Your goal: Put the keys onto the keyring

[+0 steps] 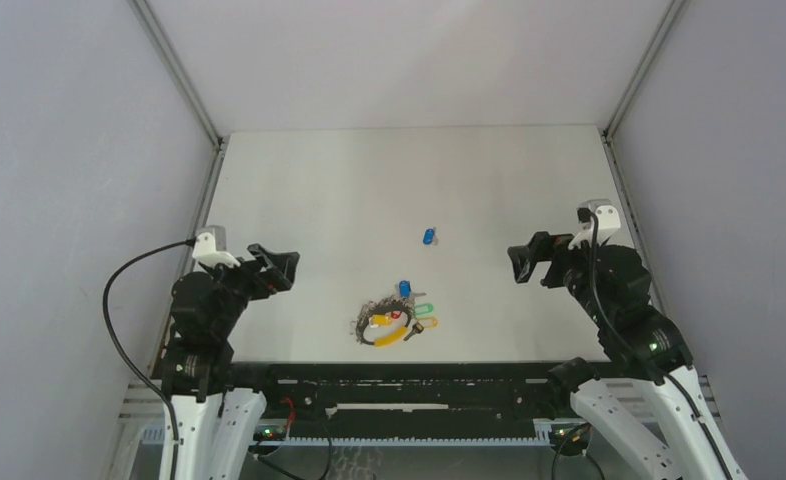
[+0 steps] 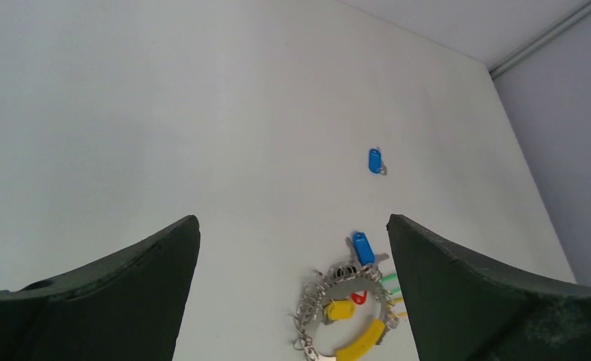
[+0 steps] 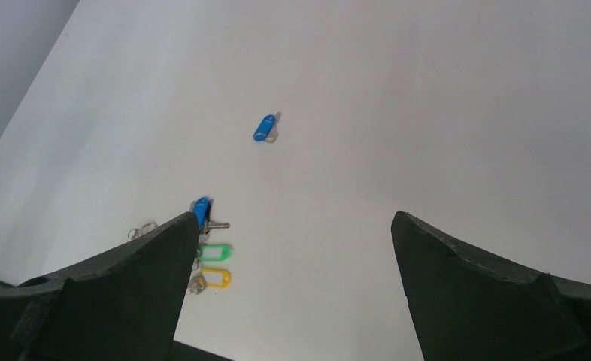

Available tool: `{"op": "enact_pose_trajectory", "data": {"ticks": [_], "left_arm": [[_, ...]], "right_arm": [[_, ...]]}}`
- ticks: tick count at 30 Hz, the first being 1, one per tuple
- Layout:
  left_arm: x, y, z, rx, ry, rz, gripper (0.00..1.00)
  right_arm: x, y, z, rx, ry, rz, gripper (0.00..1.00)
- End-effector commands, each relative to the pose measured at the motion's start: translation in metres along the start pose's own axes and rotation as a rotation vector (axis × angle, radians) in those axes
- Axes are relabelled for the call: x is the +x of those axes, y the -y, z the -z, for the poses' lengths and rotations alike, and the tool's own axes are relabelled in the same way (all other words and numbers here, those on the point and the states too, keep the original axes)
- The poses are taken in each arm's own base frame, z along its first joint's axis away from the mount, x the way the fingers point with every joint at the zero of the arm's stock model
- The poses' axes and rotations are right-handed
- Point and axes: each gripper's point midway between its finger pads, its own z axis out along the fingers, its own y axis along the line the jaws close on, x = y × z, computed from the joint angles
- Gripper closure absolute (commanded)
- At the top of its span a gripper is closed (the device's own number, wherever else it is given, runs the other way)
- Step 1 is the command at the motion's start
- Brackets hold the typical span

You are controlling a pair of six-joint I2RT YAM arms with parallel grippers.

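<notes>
The grey chain-like keyring (image 1: pixel 369 322) with its yellow curved section (image 1: pixel 389 338) lies near the table's front edge, with blue, green, yellow and red keys at it. In the left wrist view the keyring (image 2: pixel 307 312) shows between my fingers, a blue key (image 2: pixel 362 248) at its top. A lone blue key (image 1: pixel 429 236) lies farther back; it also shows in the left wrist view (image 2: pixel 375 160) and the right wrist view (image 3: pixel 265 127). My left gripper (image 1: pixel 287 268) is open and empty, left of the keyring. My right gripper (image 1: pixel 517 262) is open and empty, to the right. Green (image 3: pixel 216 251) and yellow (image 3: pixel 216 277) keys show in the right wrist view.
The white table (image 1: pixel 409 180) is walled by grey panels on the left, right and back. A black rail (image 1: pixel 409 385) runs along the front edge between the arm bases.
</notes>
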Motion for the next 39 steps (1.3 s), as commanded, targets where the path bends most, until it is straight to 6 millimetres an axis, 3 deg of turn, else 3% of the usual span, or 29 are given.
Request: {"op": "enact_pose_trajectory", "data": {"ticks": [1, 5, 10, 16, 21, 28, 32, 36, 39], "left_arm": [[0.025, 0.013, -0.007, 0.069, -0.096, 0.107, 0.01], [0.063, 0.016, -0.021, 0.063, -0.194, 0.146, 0.04], [0.127, 0.029, -0.04, 0.044, -0.338, 0.12, 0.07], [0.172, 0.017, -0.057, -0.065, -0.489, 0.021, 0.14], [0.194, 0.029, -0.062, -0.015, -0.557, 0.017, 0.22], [0.222, 0.036, -0.065, 0.006, -0.674, -0.013, 0.35], [0.236, 0.045, -0.064, 0.031, -0.728, -0.033, 0.38], [0.244, 0.067, -0.07, 0.096, -0.751, -0.034, 0.41], [0.248, 0.084, -0.079, 0.141, -0.775, -0.036, 0.49]], "right_arm": [[0.002, -0.024, -0.009, -0.121, -0.024, 0.006, 0.0], [0.02, -0.046, -0.022, -0.225, -0.097, 0.009, 0.01], [0.052, -0.066, -0.043, -0.271, -0.22, 0.041, 0.08], [0.092, -0.104, -0.057, -0.366, -0.303, 0.085, 0.11], [0.123, -0.124, -0.063, -0.385, -0.376, 0.167, 0.13], [0.149, -0.142, -0.068, -0.414, -0.438, 0.212, 0.15], [0.155, -0.142, -0.071, -0.405, -0.451, 0.227, 0.15], [0.161, -0.137, -0.076, -0.376, -0.462, 0.243, 0.16], [0.164, -0.135, -0.077, -0.364, -0.473, 0.244, 0.17]]}}
